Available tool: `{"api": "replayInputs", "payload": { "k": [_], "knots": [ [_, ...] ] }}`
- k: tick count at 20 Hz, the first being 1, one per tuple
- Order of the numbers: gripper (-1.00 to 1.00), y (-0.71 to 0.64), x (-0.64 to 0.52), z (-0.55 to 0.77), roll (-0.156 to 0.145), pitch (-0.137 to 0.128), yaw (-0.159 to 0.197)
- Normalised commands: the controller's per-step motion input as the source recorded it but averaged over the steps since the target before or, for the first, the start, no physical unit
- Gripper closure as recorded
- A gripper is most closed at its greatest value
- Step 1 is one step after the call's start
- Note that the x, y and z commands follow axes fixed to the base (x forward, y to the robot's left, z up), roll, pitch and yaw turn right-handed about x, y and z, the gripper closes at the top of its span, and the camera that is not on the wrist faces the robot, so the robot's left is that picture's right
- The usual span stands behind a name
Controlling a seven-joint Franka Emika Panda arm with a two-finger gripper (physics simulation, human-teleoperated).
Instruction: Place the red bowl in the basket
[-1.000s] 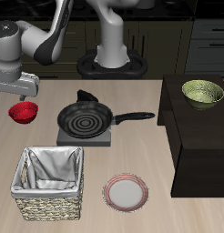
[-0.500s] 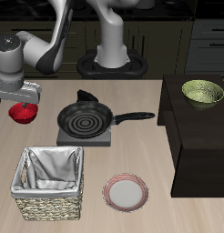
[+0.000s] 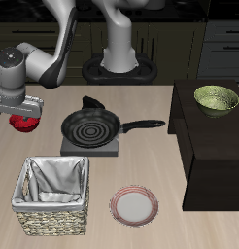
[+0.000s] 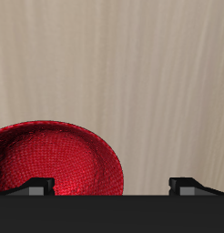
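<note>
**Red bowl just beneath my fingers**

Bright red and ribbed, the small round red bowl (image 3: 26,124) sits on the pale wooden worktop (image 3: 151,156), and my fingers (image 3: 17,109) hang right over it. In the exterior view my wrist block covers the bowl's back rim; only its front curve shows below me. In my own wrist view the red bowl (image 4: 55,159) fills the lower left of the frame, its textured inside plain to see, with my two dark fingertips (image 4: 36,186) set wide apart, one over the bowl and the other over bare wood. They are spread open and hold nothing; I cannot tell whether either one touches the rim.

The square woven wicker basket (image 3: 24,220) with its grey-white cloth lining stands at about 6 o'clock from the bowl, nearer the worktop's front edge and apart from it. At roughly 3 o'clock from the bowl lies the black frying pan (image 3: 90,125) on its dark square burner, handle pointing away from me. The flat pink-rimmed plate (image 3: 136,205) lies at 3 o'clock from the basket. An olive-green bowl (image 3: 216,99) rests on the dark raised cabinet (image 3: 214,156), well away.
</note>
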Motion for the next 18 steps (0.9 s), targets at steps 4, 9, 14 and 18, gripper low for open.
{"api": "replayInputs", "payload": {
  "k": [4,9,14,18],
  "knots": [
    [-1.0,-0.05,0.07,-0.2,-0.028,0.038,0.007],
    [-1.0,-0.06,0.06,-0.25,-0.025,0.069,0.004],
    [-1.0,0.01,0.01,-0.28,0.045,0.04,0.062],
    [1.0,0.0,-0.07,-0.02,-0.049,-0.022,0.0]
  ]
}}
